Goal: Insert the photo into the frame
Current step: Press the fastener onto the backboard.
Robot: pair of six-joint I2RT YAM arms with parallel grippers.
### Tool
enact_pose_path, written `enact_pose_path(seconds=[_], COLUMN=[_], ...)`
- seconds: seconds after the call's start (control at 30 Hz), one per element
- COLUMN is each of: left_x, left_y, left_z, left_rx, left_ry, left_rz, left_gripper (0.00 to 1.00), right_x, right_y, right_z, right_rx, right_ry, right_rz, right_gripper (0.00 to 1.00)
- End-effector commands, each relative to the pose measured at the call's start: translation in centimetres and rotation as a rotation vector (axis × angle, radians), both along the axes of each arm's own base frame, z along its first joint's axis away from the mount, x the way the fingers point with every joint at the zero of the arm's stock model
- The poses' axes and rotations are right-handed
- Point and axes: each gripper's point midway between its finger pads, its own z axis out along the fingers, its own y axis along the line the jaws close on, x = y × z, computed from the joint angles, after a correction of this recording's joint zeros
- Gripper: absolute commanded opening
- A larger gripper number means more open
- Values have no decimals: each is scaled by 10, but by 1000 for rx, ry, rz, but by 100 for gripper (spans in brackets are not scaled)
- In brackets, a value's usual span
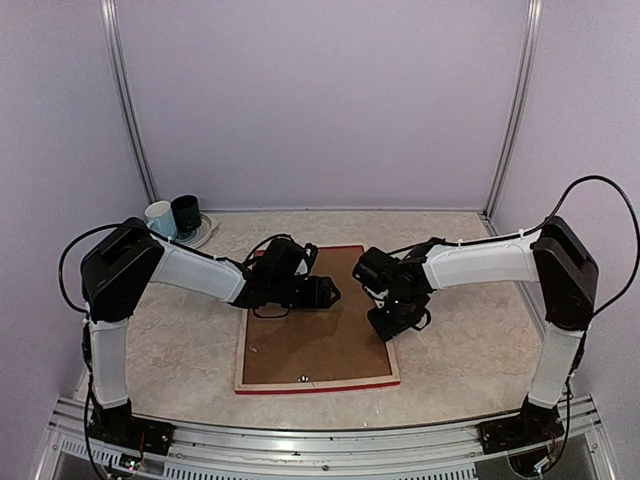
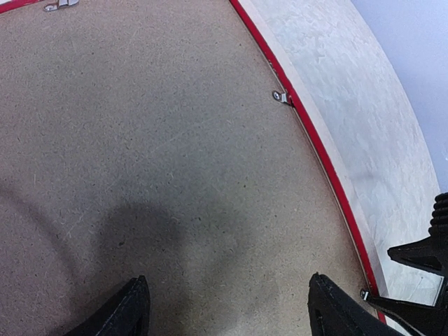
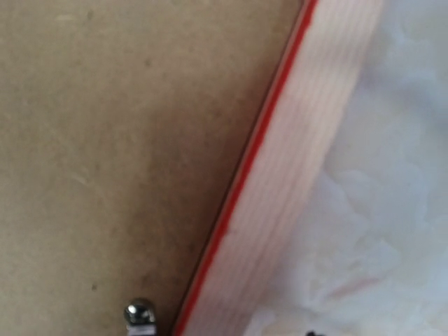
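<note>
The frame [image 1: 320, 385] lies face down in the middle of the table [image 1: 470, 360], showing its red rim and pale wood sides. A brown backing board [image 1: 320, 345] fills its opening. The photo is not visible anywhere, and whether it sits under the board cannot be told. Small metal clips [image 2: 281, 96] sit along the inner rim. The likely risks: a clip not turned over the board would let it lift out, and a push at the rim could slide the whole frame across the table. The left gripper [image 2: 234, 311] hovers over the board, inside the rim, jaws wide with nothing between them. The right gripper [image 1: 400, 322] sits at the frame's right rim; its jaws are part open
</note>
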Motion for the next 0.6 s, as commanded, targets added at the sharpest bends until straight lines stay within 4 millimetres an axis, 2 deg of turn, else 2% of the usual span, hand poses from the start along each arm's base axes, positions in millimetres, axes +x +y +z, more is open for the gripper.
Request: enact_pose_path(seconds=[0.0, 0.27, 0.57], left_x=[-19, -19, -20], left_y=[21, 22, 23], left_z=[-50, -50, -54], left_rx=[123, 125, 131], left_ry=[121, 122, 131], left_rz=[17, 19, 27], left_gripper=[77, 77, 76], right_x=[-15, -16, -17], right_y=[-39, -45, -37], right_z=[-40, -46, -48], right_rx=[-282, -431, -447], right_ry=[31, -16, -35], right_rz=[3, -19, -5], right_gripper=[48, 47, 43])
